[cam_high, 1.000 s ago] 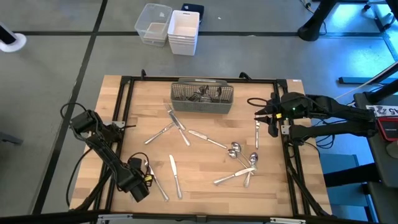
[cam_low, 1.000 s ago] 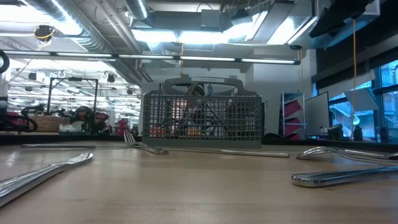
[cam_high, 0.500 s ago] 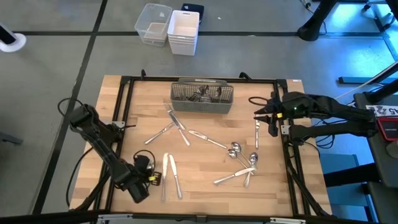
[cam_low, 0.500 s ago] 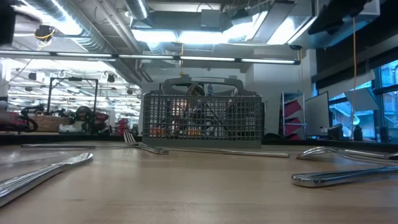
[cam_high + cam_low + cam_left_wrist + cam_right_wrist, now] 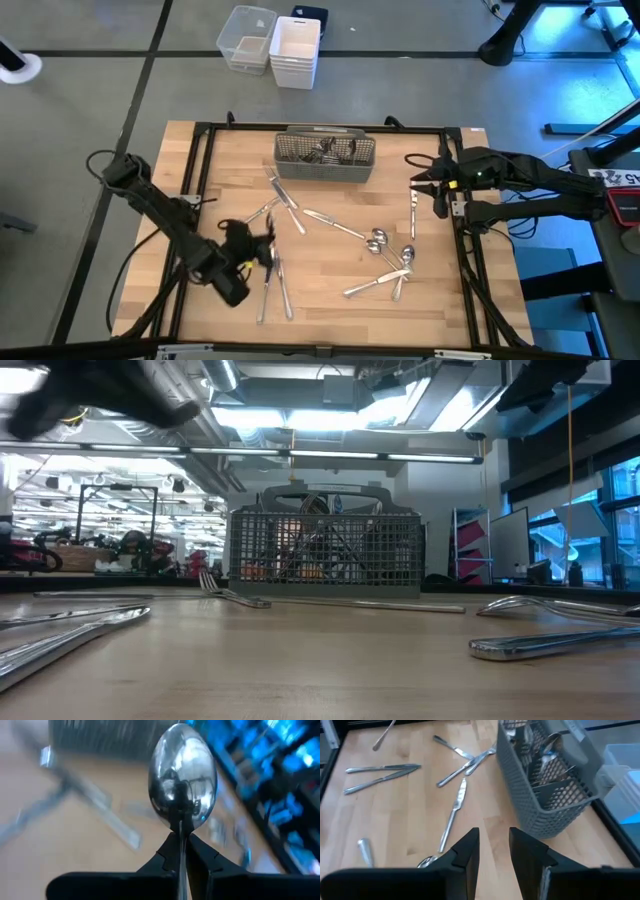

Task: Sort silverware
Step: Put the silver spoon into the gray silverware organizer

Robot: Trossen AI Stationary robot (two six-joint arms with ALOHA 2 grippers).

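Observation:
My left gripper (image 5: pixel 262 250) hangs over the table's near left part, shut on a shiny spoon (image 5: pixel 182 775) whose bowl sticks out past the fingertips. In the low view the arm is a dark blur at the upper left (image 5: pixel 100 395). The grey mesh caddy (image 5: pixel 325 155) stands at the far middle with several pieces upright in it. Loose silverware lies flat on the wood: two knives (image 5: pixel 275 288) under my left gripper, a fork (image 5: pixel 258 212), and spoons (image 5: pixel 385 262) toward the right. My right gripper (image 5: pixel 420 185) waits open at the right edge. My left gripper pinches the spoon's handle just behind the bowl (image 5: pixel 181 829) between its two fingers. The fingers run along the handle, slanting a little down toward the caddy. The spoon is lifted clear of the table, bowl foremost.
White plastic bins (image 5: pixel 272 45) stand on the floor beyond the far edge. A black frame rail (image 5: pixel 200 170) runs round the tabletop. A fork (image 5: pixel 412 215) lies near my right gripper. Bare wood shows between the knives and the spoon cluster.
My left gripper has risen from the near left corner and gone toward the table's middle and far edge. It has tipped from pointing down to a fair slant, carrying the spoon up. A slim piece by the near edge has swung round beside the knife.

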